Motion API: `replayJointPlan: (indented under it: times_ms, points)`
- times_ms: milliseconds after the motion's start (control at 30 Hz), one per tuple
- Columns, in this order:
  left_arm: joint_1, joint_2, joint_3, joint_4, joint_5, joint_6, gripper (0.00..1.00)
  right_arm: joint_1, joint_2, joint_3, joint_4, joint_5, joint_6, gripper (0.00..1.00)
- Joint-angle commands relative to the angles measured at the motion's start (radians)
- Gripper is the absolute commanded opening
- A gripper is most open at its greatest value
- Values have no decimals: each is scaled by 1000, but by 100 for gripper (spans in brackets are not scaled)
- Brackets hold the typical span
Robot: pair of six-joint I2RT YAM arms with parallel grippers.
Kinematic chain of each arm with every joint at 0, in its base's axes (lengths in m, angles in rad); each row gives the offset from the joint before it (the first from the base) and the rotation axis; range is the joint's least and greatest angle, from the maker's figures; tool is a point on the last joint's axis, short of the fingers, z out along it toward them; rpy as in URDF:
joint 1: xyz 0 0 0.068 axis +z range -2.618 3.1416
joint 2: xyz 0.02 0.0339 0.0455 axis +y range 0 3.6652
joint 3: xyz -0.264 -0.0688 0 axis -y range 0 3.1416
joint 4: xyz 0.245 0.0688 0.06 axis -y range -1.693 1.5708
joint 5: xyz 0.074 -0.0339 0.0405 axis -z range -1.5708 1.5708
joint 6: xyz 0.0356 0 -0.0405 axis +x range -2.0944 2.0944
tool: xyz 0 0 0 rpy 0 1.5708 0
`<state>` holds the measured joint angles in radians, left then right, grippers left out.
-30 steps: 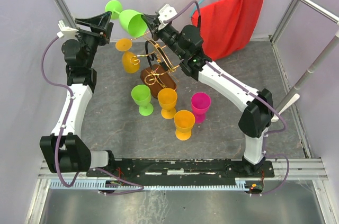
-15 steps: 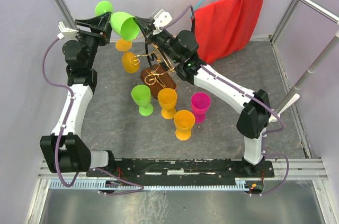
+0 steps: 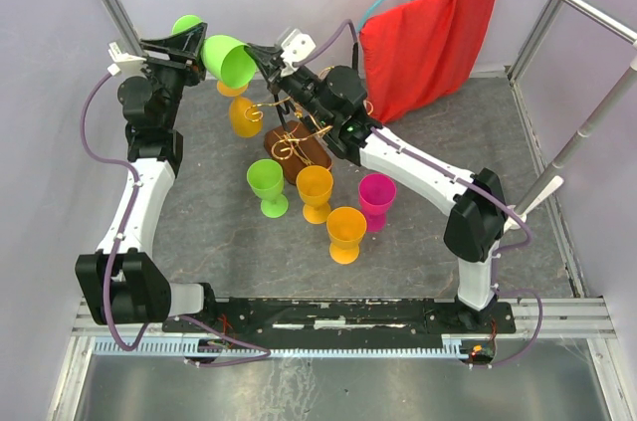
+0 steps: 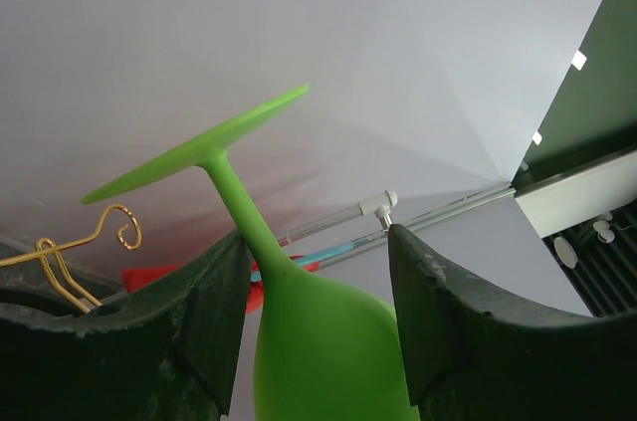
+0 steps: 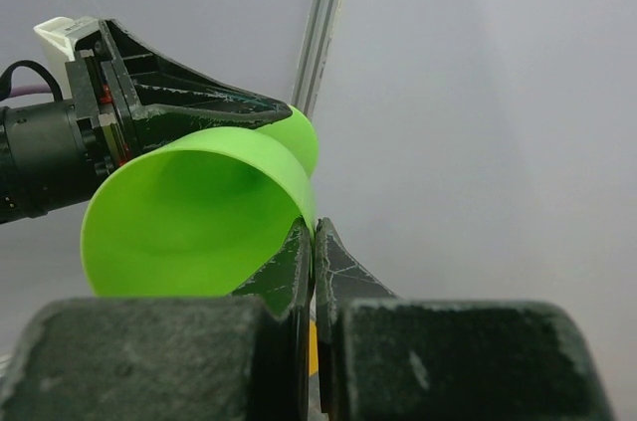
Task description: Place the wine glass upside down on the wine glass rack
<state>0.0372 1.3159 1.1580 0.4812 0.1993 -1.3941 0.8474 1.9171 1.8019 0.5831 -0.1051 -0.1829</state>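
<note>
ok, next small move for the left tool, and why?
Probably close the left tool on the stem of the wine glass: its fingers straddle it, not yet gripping, while the shut right tool alone holds it by the rim.

Both arms reach up and inward from the near desk edge, meeting high at the far left. The left arm (image 3: pixel 139 192) rises almost straight, and its end effector (image 3: pixel 196 43) points right, fingers (image 4: pixel 214 302) spread around the stem of the green wine glass (image 3: pixel 227 58). The right arm (image 3: pixel 428 177) stretches diagonally left, and its end effector (image 3: pixel 257 51) is pinched closed on the glass's rim.
</note>
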Motion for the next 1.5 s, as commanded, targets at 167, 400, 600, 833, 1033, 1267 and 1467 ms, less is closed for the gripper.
replayJointPlan:
  times_ms: [167, 400, 600, 833, 1033, 1267, 1467]
  points:
    - [-5, 3, 17, 60, -3, -30, 60, 22, 15, 30, 44, 68, -54, 1]
    - [-5, 6, 12, 42, -3, -26, 62, 47, 32, 48, 40, 141, -118, 1]
    - [-7, 11, 17, 42, 1, -23, 57, 54, 34, 50, 46, 162, -140, 1]
    - [-6, 28, 22, 64, 28, -40, 28, 55, 36, 56, 30, 176, -142, 1]
    - [-7, 45, 27, 95, 43, -41, 16, 55, 33, 56, 19, 177, -139, 8]
    - [12, 95, 112, 141, 102, 42, 9, 54, -25, -6, -27, 212, -164, 39]
    - [76, 130, 177, 159, 165, 127, 3, 55, -129, -94, -98, 256, -184, 61]
